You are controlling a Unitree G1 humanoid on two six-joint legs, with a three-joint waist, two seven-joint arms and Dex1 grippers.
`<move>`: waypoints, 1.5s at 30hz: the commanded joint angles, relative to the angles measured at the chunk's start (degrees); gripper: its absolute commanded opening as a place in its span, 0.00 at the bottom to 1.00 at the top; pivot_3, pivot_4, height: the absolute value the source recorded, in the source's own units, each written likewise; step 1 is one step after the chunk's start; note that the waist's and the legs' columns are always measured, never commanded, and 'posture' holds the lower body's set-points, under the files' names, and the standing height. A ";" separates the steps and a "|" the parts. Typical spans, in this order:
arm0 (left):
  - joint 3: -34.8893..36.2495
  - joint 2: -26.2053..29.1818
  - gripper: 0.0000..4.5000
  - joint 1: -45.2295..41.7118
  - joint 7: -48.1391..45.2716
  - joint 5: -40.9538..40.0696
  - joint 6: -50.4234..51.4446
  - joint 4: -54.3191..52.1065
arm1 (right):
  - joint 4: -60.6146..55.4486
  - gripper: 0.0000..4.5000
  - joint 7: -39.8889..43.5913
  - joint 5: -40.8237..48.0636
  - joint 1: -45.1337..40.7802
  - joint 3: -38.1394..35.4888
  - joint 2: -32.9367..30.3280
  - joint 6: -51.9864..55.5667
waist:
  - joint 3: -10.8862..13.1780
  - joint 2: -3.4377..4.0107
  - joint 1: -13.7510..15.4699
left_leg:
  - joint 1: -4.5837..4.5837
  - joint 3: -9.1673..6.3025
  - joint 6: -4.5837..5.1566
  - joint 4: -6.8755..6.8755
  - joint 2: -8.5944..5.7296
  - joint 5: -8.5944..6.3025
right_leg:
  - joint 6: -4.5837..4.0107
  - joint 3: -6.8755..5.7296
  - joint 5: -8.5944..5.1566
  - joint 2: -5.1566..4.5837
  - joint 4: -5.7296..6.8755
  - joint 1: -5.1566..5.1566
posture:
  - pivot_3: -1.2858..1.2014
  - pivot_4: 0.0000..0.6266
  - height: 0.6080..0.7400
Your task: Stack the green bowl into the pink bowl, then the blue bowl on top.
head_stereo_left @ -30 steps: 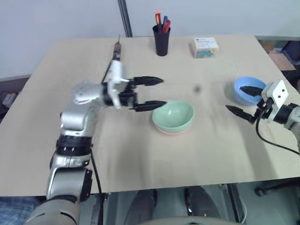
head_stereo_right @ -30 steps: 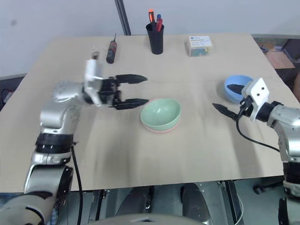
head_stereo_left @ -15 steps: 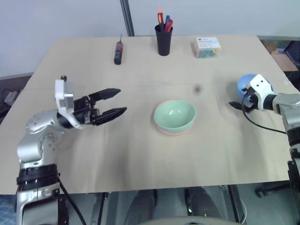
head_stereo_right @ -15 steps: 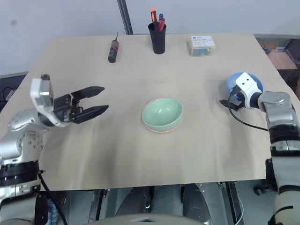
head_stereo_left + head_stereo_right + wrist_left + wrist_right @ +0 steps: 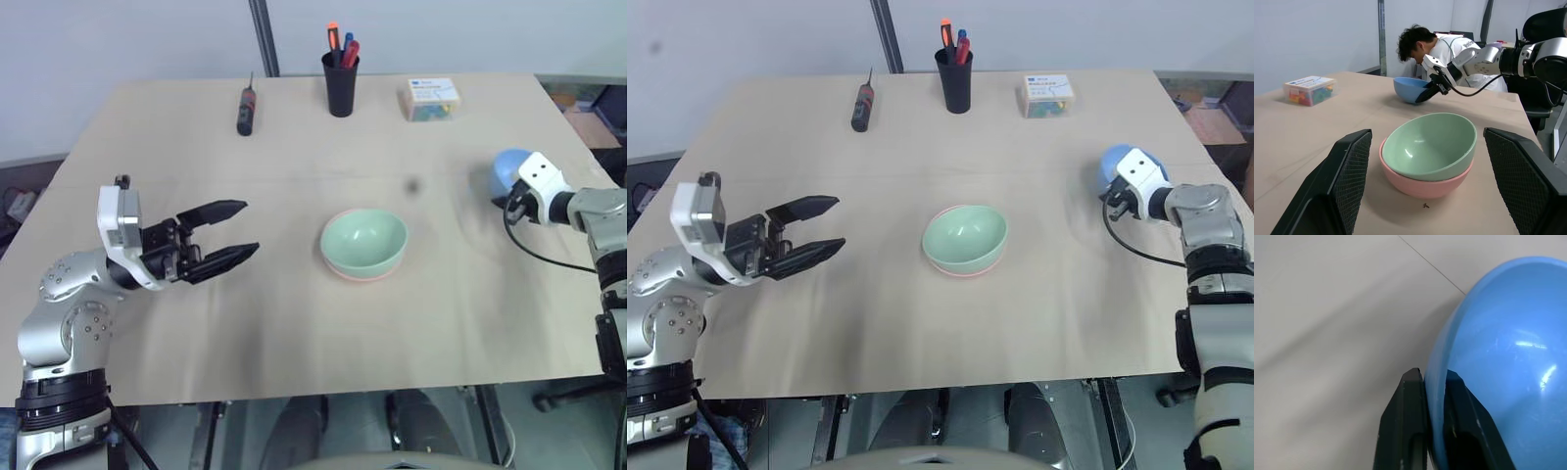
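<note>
Sitting near the right edge of the worktop, the blue bowl has its rim pinched by the right hand, which stood wide apart before. Green bowl rests nested in pink bowl mid-worktop. Left hand, fingers spread and empty, has pulled back left, leaving open room around.

Green bowl, pink bowl: smooth plastic, mostly matt, faint sheen inside green. Blue bowl: smooth plastic, soft glints. Worktop: pale wood-look board, matt. Left end effector fingers: black, finely cross-hatched pads.
</note>
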 commanded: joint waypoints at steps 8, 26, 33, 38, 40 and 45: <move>-0.23 1.67 0.86 -0.41 -2.76 0.71 -2.15 1.59 | -45.67 0.02 17.58 11.17 4.77 2.35 -0.86 7.19 | 0.11 0.19 -0.83 | -0.06 -0.20 0.00 -0.06 0.16 0.00 | 0.01 0.04 0.00 0.00 0.01 -0.11 | 0.52 0.24 1.00; -5.04 1.57 0.86 -5.51 -7.29 3.91 -6.15 7.73 | -78.69 0.68 20.19 16.28 6.60 12.28 1.08 21.41 | 0.11 0.17 0.32 | -0.12 -0.52 0.00 -0.02 0.10 -0.01 | 0.00 -0.13 0.00 -0.06 -0.02 -0.09 | 0.52 0.24 1.00; -4.33 1.33 0.86 -3.85 -1.38 5.32 -5.95 5.73 | -69.78 0.74 13.96 23.19 9.87 -0.75 1.08 26.15 | 0.09 0.14 0.41 | -0.12 -0.53 0.01 -0.01 0.10 -0.01 | 0.00 -0.14 0.00 -0.06 -0.03 -0.08 | 0.52 0.24 1.00; -2.35 0.04 0.86 -0.03 12.86 10.76 -5.71 2.44 | -59.30 0.74 14.49 27.71 18.47 -14.26 -2.66 21.62 | 0.07 0.09 0.83 | -0.14 -0.58 0.02 -0.05 0.03 -0.01 | 0.00 -0.15 0.00 -0.14 -0.10 -0.02 | 0.52 0.24 1.00; -1.01 -0.91 0.86 1.69 15.51 9.73 -4.75 0.61 | -56.83 0.74 14.84 29.05 21.61 -17.19 -3.61 21.03 | 0.07 0.10 0.76 | -0.13 -0.57 0.02 -0.06 0.02 -0.01 | 0.00 -0.16 0.00 -0.14 -0.09 -0.03 | 0.52 0.24 1.00; 1.88 -4.48 0.86 9.60 23.47 10.17 -4.33 -6.09 | -48.05 0.74 20.37 28.58 34.33 -20.66 -3.56 9.66 | 0.06 0.08 0.34 | -0.04 -0.41 0.02 -0.13 0.09 -0.02 | 0.00 -0.05 -0.01 -0.13 -0.10 0.00 | 0.52 0.24 1.00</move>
